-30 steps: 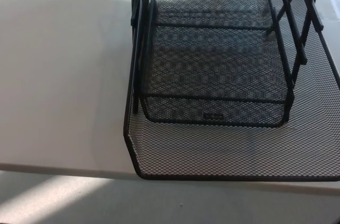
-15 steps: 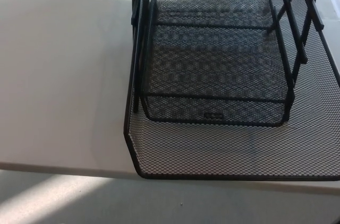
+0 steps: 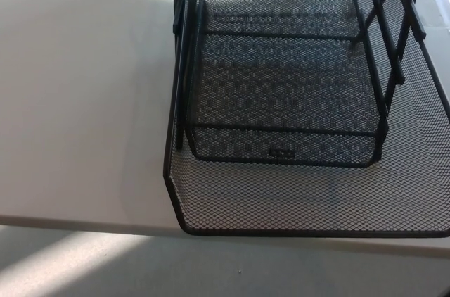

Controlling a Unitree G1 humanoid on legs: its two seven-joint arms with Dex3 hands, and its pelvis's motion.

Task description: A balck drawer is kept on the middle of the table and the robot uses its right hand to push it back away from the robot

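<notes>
No hand of the robot shows in the head view, so whether the right hand is spread or pressed together cannot be told, and places cannot be fixed from it. The black mesh drawer [image 3: 281, 93] sits inside a black wire frame, above a wider lower mesh tray [image 3: 309, 202] whose front rim reaches the near edge of the white worktop [image 3: 77, 100]. The drawer's front wall, with a small label [image 3: 283, 152], faces the robot. In my judgement the push has not yet begun. The next move calls for the right hand to come in from the right side, meet that front wall and press straight away from the robot. Far beyond the drawer the view is cut, so open room there is unknown; the left side of the worktop is bare.
</notes>
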